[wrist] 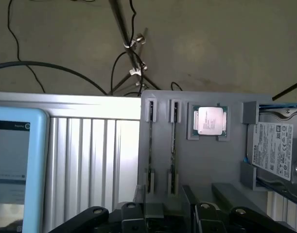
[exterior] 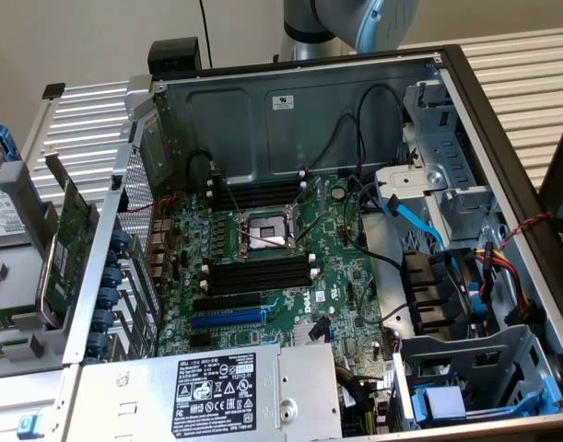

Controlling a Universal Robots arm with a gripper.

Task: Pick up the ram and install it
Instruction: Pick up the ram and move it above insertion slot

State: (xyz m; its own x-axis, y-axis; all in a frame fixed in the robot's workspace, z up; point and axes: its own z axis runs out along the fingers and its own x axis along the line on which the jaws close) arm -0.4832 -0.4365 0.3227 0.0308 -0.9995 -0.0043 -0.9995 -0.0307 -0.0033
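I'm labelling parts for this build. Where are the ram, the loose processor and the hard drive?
ram (wrist: 173, 141): wrist view, on the middle of the stick standing on edge in the grey holder.
processor (wrist: 209, 120): wrist view, centre of its metal lid.
hard drive (wrist: 277, 150): wrist view, on its white label.

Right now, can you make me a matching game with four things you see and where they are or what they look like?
Things:
1. ram
2. chip
3. cable
4. drive

Looks or place:
a. blue, inside the case
b. standing on edge in a tray slot
c. silver, lying flat in the tray
d. has a white label, beside the tray

Pairs: 1-b, 2-c, 3-a, 4-d
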